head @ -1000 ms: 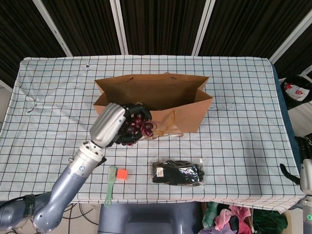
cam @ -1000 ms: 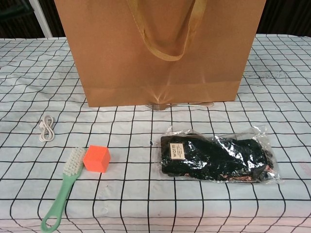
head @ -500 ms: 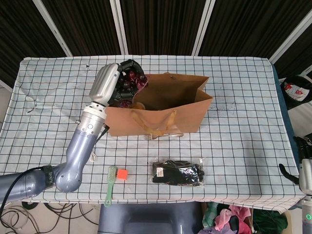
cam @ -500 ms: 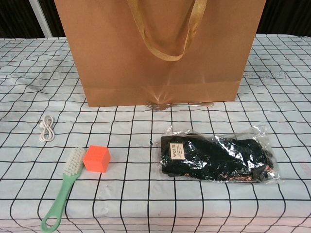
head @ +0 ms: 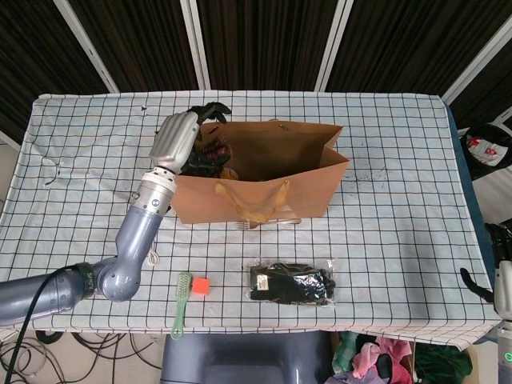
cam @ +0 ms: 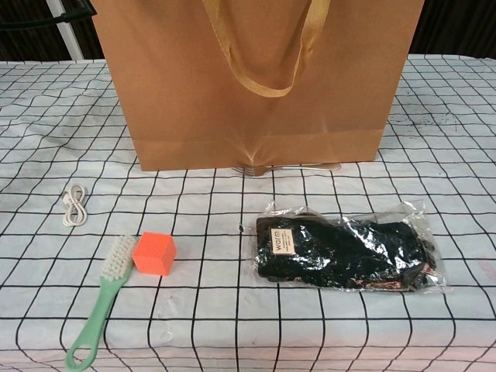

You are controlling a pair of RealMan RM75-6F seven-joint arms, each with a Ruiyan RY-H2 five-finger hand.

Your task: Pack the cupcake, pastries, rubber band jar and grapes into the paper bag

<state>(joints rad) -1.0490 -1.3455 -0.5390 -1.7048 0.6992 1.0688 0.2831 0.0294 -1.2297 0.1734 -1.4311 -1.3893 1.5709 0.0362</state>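
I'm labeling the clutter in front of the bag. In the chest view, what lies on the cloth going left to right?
White cable → green brush → orange cube → fork at the paper bag base → bagged black item.

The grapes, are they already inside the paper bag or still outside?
Partly in. The head view shows the grapes at the left end of the paper bag's open mouth, below its rim, under the left hand. Whether the hand still grips them: cannot tell.
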